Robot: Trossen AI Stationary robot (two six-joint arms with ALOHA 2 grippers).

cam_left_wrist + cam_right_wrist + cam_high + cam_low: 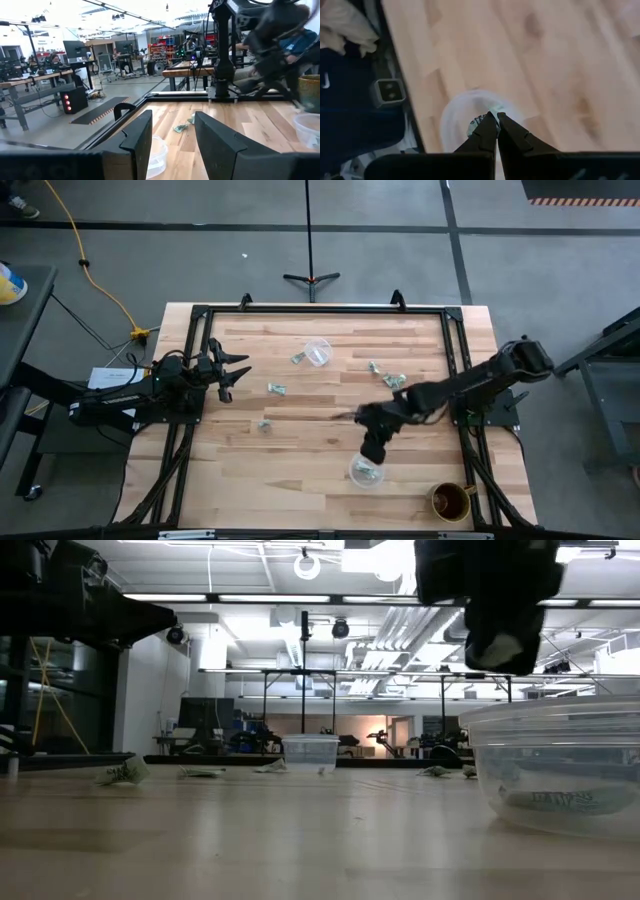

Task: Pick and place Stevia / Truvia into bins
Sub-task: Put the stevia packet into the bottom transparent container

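My right gripper (372, 448) hangs over the near clear cup (365, 472) and is shut on a pale sachet (503, 647), as the low view shows. Another sachet (555, 800) lies inside that cup (560, 765). The far clear cup (318, 352) stands upright on the table toward the far edge. Loose sachets lie flat on the wood: (298, 358), (277, 388), (264, 423), and a pair (385, 373). My left gripper (228, 370) waits open at the table's left side, clear of everything. My right gripper pinches a small pale sachet (503, 647) between its two fingertips, coming from above and pointing down. The sachet is lifted clear and sits over the near cup's mouth (470, 107). Which edge of the sachet is held, the fingers hide.
A brown mug (450, 502) stands at the near right corner, close to the near cup. A black frame (320, 310) runs around the table's edges. Bare wood lies in the near left part of the table (250, 480).
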